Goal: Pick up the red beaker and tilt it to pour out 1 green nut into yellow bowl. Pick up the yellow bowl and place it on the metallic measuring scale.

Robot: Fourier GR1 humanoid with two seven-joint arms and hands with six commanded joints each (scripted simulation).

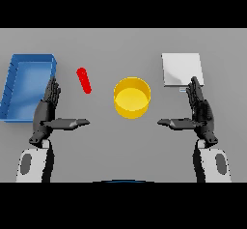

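Note:
A slim red beaker (84, 80) stands on the grey table left of centre, leaning slightly. The yellow bowl (131, 97) sits near the middle, and I see nothing in it. The metallic measuring scale (181, 69) is a pale square plate at the back right. My left hand (48, 108) is held open, fingers straight and thumb pointing inward, below and left of the beaker, apart from it. My right hand (198, 109) mirrors it, open, just below the scale's front edge and right of the bowl. No green nut is visible.
A blue tray (14, 85) with raised walls lies at the far left, right beside my left hand.

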